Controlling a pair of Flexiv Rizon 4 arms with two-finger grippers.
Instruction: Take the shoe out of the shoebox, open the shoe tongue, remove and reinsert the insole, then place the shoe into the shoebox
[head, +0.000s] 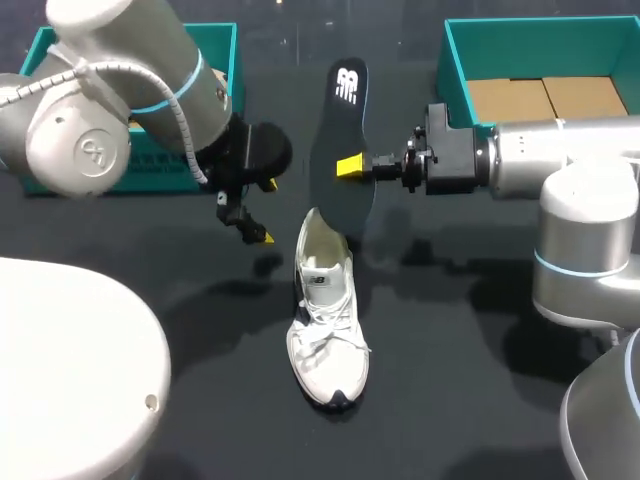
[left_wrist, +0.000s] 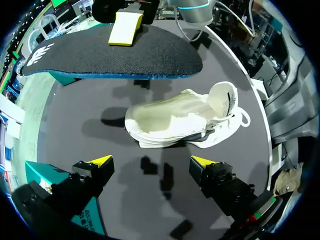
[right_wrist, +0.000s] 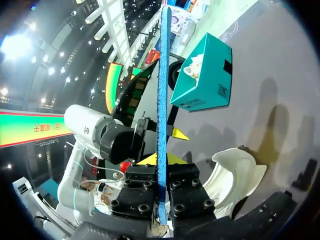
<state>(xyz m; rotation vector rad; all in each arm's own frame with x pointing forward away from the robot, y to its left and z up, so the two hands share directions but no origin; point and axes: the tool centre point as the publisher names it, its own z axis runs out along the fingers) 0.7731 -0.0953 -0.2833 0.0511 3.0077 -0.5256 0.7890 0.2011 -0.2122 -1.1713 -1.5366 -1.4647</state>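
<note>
The white shoe (head: 325, 320) lies on the dark table with its toe toward the near edge and its tongue pulled up. Above its heel hangs the black insole (head: 340, 150), held roughly flat, with my right gripper (head: 346, 166) shut on its middle. In the right wrist view the insole (right_wrist: 162, 75) shows edge-on between the right gripper's (right_wrist: 161, 160) fingers, with the shoe (right_wrist: 235, 175) below. My left gripper (head: 262, 210) hovers open and holding nothing to the left of the shoe's heel. From the left wrist view, the shoe (left_wrist: 185, 117) and insole (left_wrist: 110, 55) lie ahead of the left gripper (left_wrist: 150, 162).
A teal shoebox (head: 455, 60) with a cardboard floor stands at the back right, behind my right arm. A second teal box (head: 225, 50) stands at the back left, partly hidden by my left arm. A large white rounded body (head: 70, 370) fills the near left corner.
</note>
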